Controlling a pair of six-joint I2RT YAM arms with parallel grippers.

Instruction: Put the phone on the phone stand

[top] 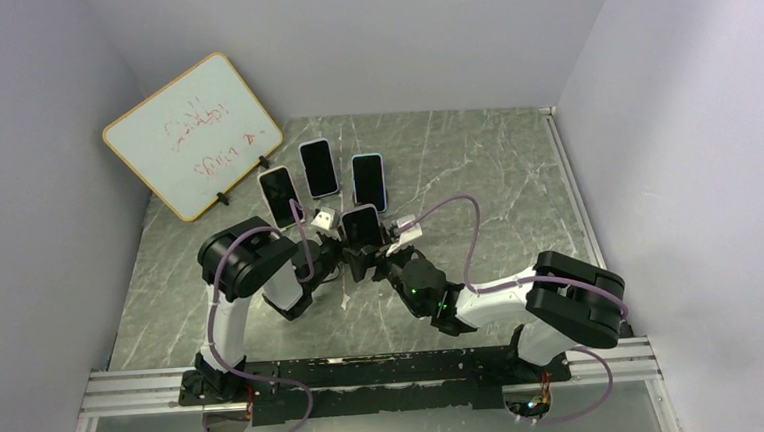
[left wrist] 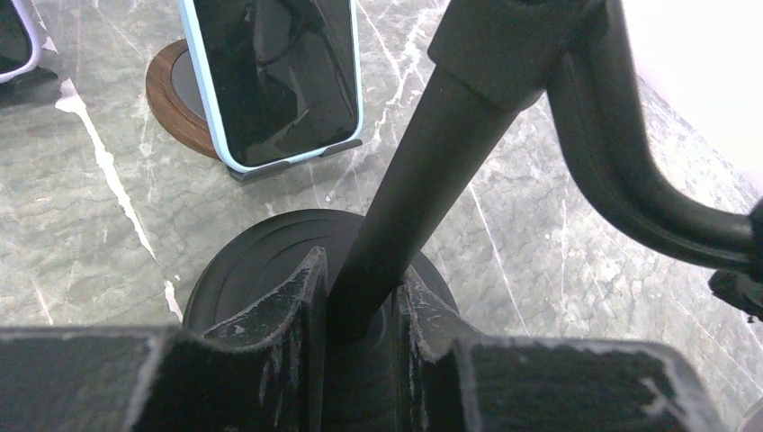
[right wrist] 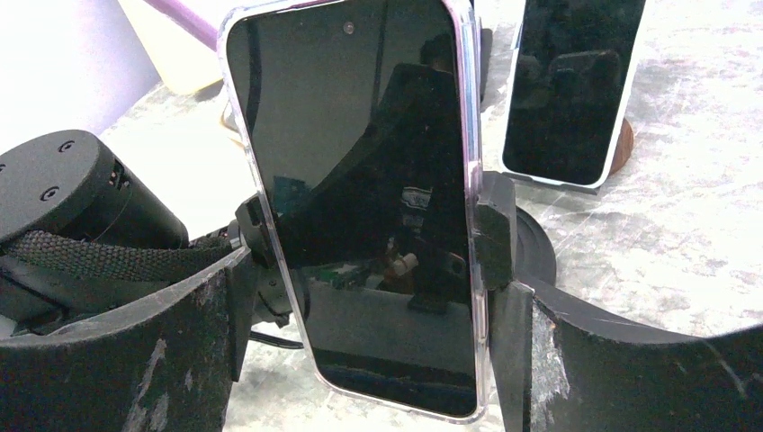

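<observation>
The phone (right wrist: 360, 207), black-screened in a clear case, stands upright between the side clamps (right wrist: 495, 238) of the black phone stand. It also shows in the top view (top: 360, 224). My right gripper (right wrist: 373, 297) straddles the phone's lower part. Its right finger lies against the phone's edge and its left finger (right wrist: 207, 333) stands apart from it. My left gripper (left wrist: 362, 270) is shut on the stand's black post (left wrist: 423, 180), just above its round base (left wrist: 252, 261). In the top view both grippers, left (top: 328, 257) and right (top: 369, 262), meet at the stand.
Three other phones stand on stands behind: (top: 279, 195), (top: 318, 167), (top: 368, 181). The blue-cased one (left wrist: 279, 76) sits on a wooden-based stand (left wrist: 171, 90) close by. A whiteboard (top: 193, 135) leans at the back left. Walls enclose the marble table (top: 517, 188).
</observation>
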